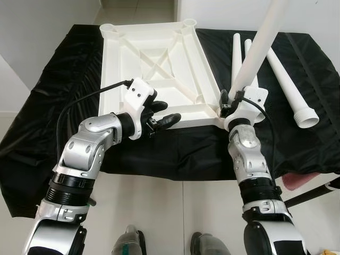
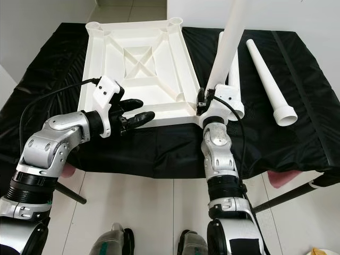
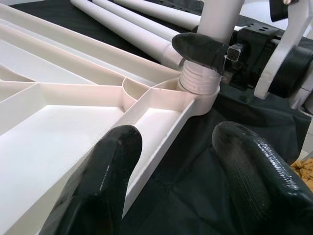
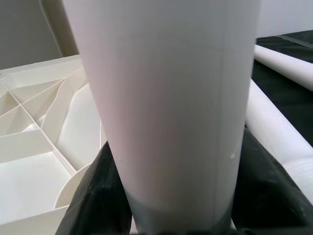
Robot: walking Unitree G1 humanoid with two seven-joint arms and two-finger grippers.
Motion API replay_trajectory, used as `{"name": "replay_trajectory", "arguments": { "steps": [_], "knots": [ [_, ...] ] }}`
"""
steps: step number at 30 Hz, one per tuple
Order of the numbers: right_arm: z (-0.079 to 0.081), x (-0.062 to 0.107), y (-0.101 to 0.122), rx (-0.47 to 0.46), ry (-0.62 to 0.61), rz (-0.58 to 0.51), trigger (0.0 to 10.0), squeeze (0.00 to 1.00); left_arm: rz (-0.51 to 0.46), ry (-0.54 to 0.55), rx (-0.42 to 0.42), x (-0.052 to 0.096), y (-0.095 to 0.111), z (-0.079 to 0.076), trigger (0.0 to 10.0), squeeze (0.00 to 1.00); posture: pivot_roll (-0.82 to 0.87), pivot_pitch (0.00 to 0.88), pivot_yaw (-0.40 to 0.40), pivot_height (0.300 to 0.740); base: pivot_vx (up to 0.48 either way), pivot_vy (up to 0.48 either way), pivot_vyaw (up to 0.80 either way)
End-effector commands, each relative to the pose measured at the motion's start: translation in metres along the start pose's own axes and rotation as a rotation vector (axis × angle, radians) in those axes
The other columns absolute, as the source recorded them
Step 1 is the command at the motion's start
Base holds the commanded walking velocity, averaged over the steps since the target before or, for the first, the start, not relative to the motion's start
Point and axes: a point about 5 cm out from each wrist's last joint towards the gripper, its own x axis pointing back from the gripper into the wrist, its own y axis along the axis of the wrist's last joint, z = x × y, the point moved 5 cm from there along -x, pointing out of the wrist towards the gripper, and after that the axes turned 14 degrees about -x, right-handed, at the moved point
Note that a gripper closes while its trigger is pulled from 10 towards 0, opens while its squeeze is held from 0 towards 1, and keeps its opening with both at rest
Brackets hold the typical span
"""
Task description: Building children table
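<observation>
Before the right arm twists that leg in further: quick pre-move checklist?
1. Right tool shut on the leg: ok.
2. Leg's threaded end in the corner socket: ok, threads still showing.
3. Leg square to the upturned tabletop: ok, it stands about upright.
4. Left tool bracing the tabletop: not ok, open beside the near edge.
5. Spare legs out of the way: ok, lying on the black cloth.

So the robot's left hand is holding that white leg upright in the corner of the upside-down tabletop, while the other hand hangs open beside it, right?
Not quite: it is the right hand that grips the white leg at the corner of the upside-down tabletop, as the left eye view shows. The left hand is the open one, empty at the tabletop's near edge.
</observation>
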Motion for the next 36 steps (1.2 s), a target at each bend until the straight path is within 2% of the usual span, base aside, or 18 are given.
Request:
{"name": "replay_trajectory", "arguments": {
  "steps": [1, 8, 21, 31, 32, 33, 36],
  "knots": [
    [-0.009, 0.009, -0.021, 0.003, -0.051, 0.073, 10.0, 0.0, 0.011, 0.015, -0.002, 0.0, -0.002, 0.0, 10.0, 0.0, -0.02, 0.087, 0.049, 0.74, 0.0, 0.0, 0.0],
    [-0.002, 0.01, -0.019, -0.001, -0.055, 0.066, 10.0, 0.0, 0.009, 0.011, 0.001, 0.0, -0.002, 0.001, 10.0, 0.0, -0.02, 0.096, 0.052, 0.74, 0.0, 0.0, 0.0],
    [-0.007, 0.008, -0.017, 0.0, -0.082, 0.07, 10.0, 0.0, 0.003, -0.004, 0.0, -0.001, 0.001, -0.002, 10.0, 0.0, -0.02, 0.111, 0.054, 0.74, 0.0, 0.0, 0.0],
    [-0.01, 0.009, -0.017, 0.006, -0.09, 0.074, 10.0, 0.0, -0.008, -0.061, 0.015, -0.005, 0.003, -0.019, 10.0, 0.0, -0.02, 0.115, 0.055, 0.74, 0.0, 0.0, 0.0],
    [-0.011, 0.008, -0.016, 0.004, -0.09, 0.073, 10.0, 0.18, -0.011, -0.062, 0.017, -0.005, 0.003, -0.02, 10.0, 0.0, -0.02, 0.115, 0.054, 0.74, 0.0, 0.0, 0.0],
    [-0.009, 0.008, -0.014, -0.016, -0.069, 0.062, 10.0, 1.0, -0.015, -0.063, 0.02, -0.006, 0.004, -0.02, 10.0, 0.0, -0.02, 0.114, 0.054, 0.74, 0.0, 0.0, 0.0],
    [-0.006, 0.008, -0.009, -0.03, -0.047, 0.039, 10.0, 1.0, -0.015, -0.061, 0.022, -0.007, 0.004, -0.02, 10.0, 0.0, -0.02, 0.114, 0.054, 0.74, 0.0, 0.0, 0.0]
  ]
}}
